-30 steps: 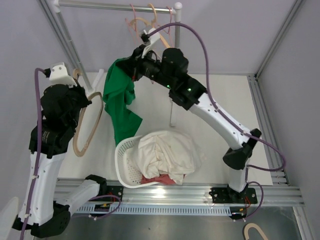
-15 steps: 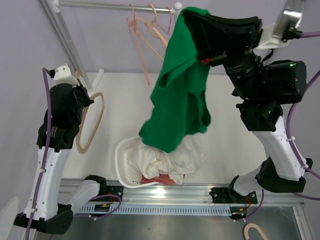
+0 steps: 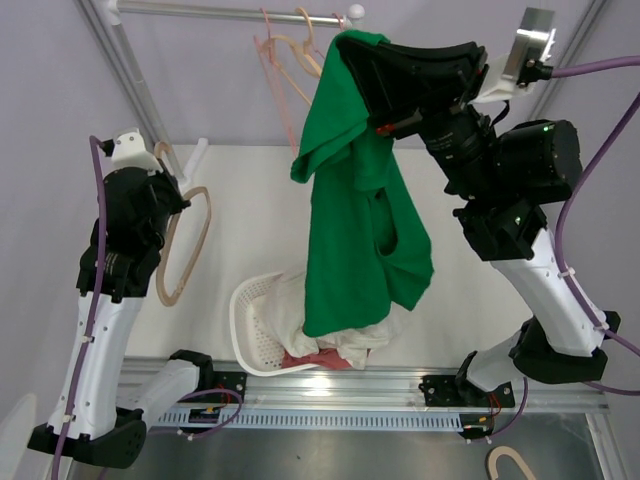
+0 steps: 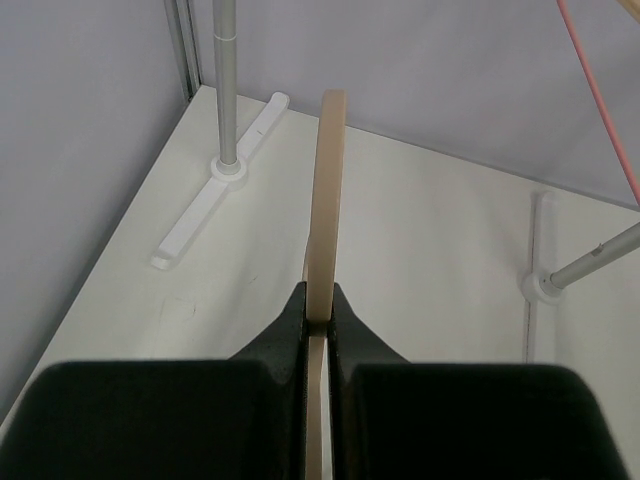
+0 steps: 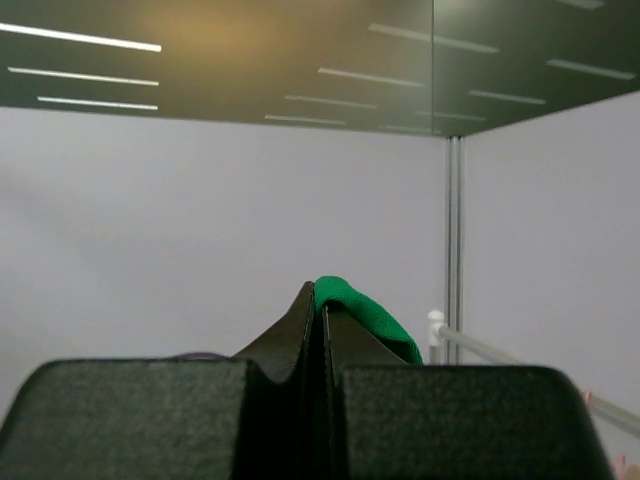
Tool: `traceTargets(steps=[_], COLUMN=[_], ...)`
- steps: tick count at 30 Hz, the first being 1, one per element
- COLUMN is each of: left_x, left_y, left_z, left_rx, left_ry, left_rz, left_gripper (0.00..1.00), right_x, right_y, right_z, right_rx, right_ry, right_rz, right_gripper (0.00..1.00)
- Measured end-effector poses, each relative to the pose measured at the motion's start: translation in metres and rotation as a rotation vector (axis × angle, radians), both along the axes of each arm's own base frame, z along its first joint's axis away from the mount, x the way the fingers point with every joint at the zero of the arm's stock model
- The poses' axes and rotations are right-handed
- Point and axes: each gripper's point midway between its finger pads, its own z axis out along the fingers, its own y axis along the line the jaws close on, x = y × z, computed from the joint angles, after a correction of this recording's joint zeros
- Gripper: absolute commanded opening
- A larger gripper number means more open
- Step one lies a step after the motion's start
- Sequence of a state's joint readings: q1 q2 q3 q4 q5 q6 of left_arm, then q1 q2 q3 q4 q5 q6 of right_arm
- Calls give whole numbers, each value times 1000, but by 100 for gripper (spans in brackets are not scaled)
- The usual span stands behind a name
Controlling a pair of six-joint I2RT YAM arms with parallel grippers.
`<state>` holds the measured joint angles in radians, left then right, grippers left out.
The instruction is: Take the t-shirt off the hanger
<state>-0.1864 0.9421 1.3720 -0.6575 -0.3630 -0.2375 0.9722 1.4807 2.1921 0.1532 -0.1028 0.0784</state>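
Note:
The green t-shirt (image 3: 360, 220) hangs free from my right gripper (image 3: 350, 45), which is raised high near the rail and shut on a fold of it (image 5: 365, 312). Its lower hem dangles over the white laundry basket (image 3: 250, 335). My left gripper (image 3: 165, 205) is shut on a bare beige wooden hanger (image 3: 185, 250), held at the left above the table; the hanger's edge runs up between the closed jaws in the left wrist view (image 4: 325, 200). The shirt is off the hanger.
The basket holds white and red clothes (image 3: 335, 310). Several pink hangers (image 3: 290, 55) hang on the rail (image 3: 200, 12) at the back. White rack feet (image 4: 215, 180) stand on the table. Another hanger (image 3: 515, 462) lies at the front right.
My right arm swung up from the rack at the left-back and lifted the green shirt high; the shirt now hangs longer and straighter over the basket. The left arm with the hanger barely moved.

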Motion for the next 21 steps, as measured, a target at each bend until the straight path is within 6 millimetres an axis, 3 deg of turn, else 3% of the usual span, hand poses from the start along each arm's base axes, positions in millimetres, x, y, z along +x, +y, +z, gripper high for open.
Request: traceTargets(steps=[7, 10, 12, 15, 18, 21], left_x=[1, 5, 10, 17, 20, 22], left_y=[3, 6, 5, 4, 4, 4], left_z=[0, 5, 12, 19, 26, 36], left_rx=[-1, -1, -2, -3, -5, -7], left_ry=[-2, -5, -14, -25, -35, -53], left_rz=[9, 20, 22, 21, 22, 22], left_gripper=[1, 1, 1, 1, 1, 1], right_x=[4, 3, 1, 0, -3, -16], right_y=[37, 53, 62, 78, 95, 95], right_z=[-64, -108, -152, -237, -339, -452], right_rx=[-120, -185, -241, -348, -494, -685], right_ry=[124, 217, 306, 470, 670, 877], right_rz=[80, 134, 173, 218, 241, 227], right_gripper=[1, 0, 0, 0, 0, 0])
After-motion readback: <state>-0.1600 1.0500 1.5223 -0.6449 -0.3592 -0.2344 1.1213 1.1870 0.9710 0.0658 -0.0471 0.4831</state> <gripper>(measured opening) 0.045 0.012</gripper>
